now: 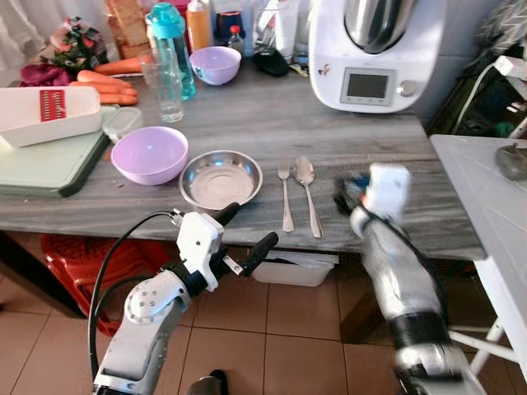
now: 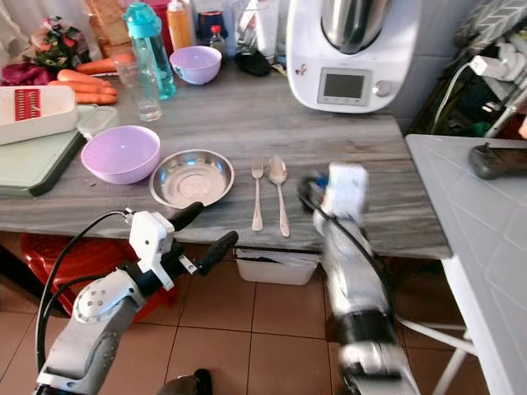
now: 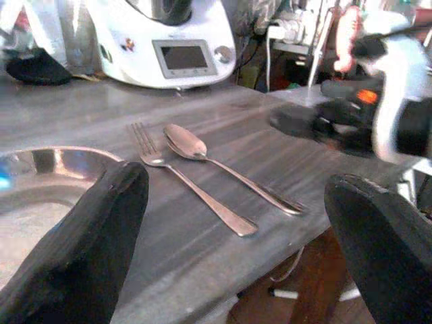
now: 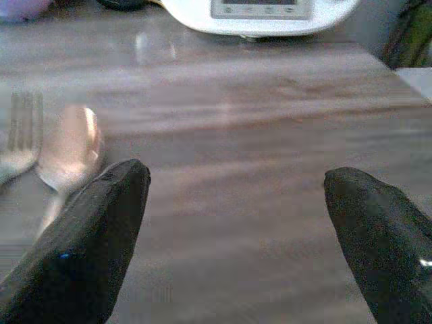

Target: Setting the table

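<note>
Though beside the spoon (image 1: 305, 173), right claw (image 4: 236, 223) empty.

The long wood-grain surface (image 1: 272, 123) is grey with darker streaks. On it sits a shiny silver round metal plate (image 1: 221, 178), with a matt lilac plastic bowl (image 1: 150, 154) to its left and a silver fork (image 1: 285, 193) and silver spoon (image 1: 307, 191) to its right. Far back stand a white kitchen machine with a grey screen (image 1: 370, 53), a teal drinking bottle (image 1: 172, 45) and orange carrots (image 1: 107, 86). The floor tiles (image 1: 288, 321) are terracotta.
</note>
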Robot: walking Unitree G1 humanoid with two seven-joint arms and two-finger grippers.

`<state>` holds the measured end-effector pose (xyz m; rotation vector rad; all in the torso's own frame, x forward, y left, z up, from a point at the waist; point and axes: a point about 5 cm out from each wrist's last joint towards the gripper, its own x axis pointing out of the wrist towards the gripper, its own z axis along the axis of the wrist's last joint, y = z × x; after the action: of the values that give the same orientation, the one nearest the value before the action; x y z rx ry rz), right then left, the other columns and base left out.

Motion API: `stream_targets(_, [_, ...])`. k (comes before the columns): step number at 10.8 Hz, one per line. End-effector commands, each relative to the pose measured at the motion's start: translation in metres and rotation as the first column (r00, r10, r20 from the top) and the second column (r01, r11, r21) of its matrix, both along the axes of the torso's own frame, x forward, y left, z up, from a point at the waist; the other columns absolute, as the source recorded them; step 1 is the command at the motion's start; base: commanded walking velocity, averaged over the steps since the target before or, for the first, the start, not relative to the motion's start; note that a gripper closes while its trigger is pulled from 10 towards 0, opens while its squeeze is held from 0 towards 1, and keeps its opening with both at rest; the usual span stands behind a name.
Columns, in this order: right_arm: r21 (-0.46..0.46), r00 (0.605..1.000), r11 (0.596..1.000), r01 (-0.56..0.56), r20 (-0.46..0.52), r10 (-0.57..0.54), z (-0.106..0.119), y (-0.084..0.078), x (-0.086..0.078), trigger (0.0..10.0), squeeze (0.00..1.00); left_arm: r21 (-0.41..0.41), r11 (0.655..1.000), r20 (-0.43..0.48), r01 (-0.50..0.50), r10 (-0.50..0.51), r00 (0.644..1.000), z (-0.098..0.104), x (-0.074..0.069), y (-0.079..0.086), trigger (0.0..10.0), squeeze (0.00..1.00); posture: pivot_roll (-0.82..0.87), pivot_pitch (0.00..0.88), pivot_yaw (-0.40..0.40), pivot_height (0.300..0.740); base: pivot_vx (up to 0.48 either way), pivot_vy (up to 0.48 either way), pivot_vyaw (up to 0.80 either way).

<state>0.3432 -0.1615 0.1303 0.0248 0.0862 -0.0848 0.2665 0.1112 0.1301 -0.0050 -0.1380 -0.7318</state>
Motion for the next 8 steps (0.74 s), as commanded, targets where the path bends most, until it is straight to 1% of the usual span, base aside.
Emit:
stream_targets(1, [-0.018,1.000,1.000,-0.008,-0.006,0.008,0.001,-0.001,-0.008,10.0,1.00,0.006,0.998,0.020,-0.060,0.060,0.998,0.001,0.004,0.006,10.0,0.00,0.07,0.091,-0.030,0.740,0.000,0.000,0.00])
stream_targets(2, [-0.008,0.998,0.999,-0.031,-0.048,0.030,-0.005,0.003,-0.021,10.0,1.00,0.002,0.993,0.020,-0.121,0.121,0.992,0.000,0.008,0.010,10.0,0.00,0.07,0.088,-0.032,0.740,0.000,0.000,0.00])
stream_targets(3, [0.000,0.996,0.999,-0.049,-0.077,0.049,-0.010,0.008,-0.028,10.0,1.00,0.002,0.987,0.015,-0.160,0.160,0.987,-0.001,0.010,0.014,10.0,0.00,0.07,0.084,-0.032,0.740,0.000,0.000,0.00])
stream_targets(4, [-0.003,0.994,0.999,-0.048,-0.099,0.048,-0.014,0.010,-0.031,10.0,1.00,0.004,0.986,0.016,-0.166,0.165,0.986,-0.002,0.011,0.014,10.0,0.00,0.07,0.081,-0.032,0.740,0.000,0.000,0.00])
stream_targets(6, [-0.027,0.989,0.999,-0.044,-0.146,0.040,-0.021,0.012,-0.035,10.0,1.00,-0.009,0.993,-0.018,-0.120,0.120,0.993,-0.009,0.004,0.011,10.0,0.00,0.08,0.077,-0.032,0.740,0.000,0.000,0.00])
stream_targets(8, [-0.032,0.982,0.998,-0.058,-0.184,0.051,-0.028,0.013,-0.033,10.0,1.00,0.015,0.991,-0.041,-0.133,0.133,0.990,-0.019,0.002,0.017,10.0,0.00,0.08,0.079,-0.031,0.740,0.000,0.000,0.00])
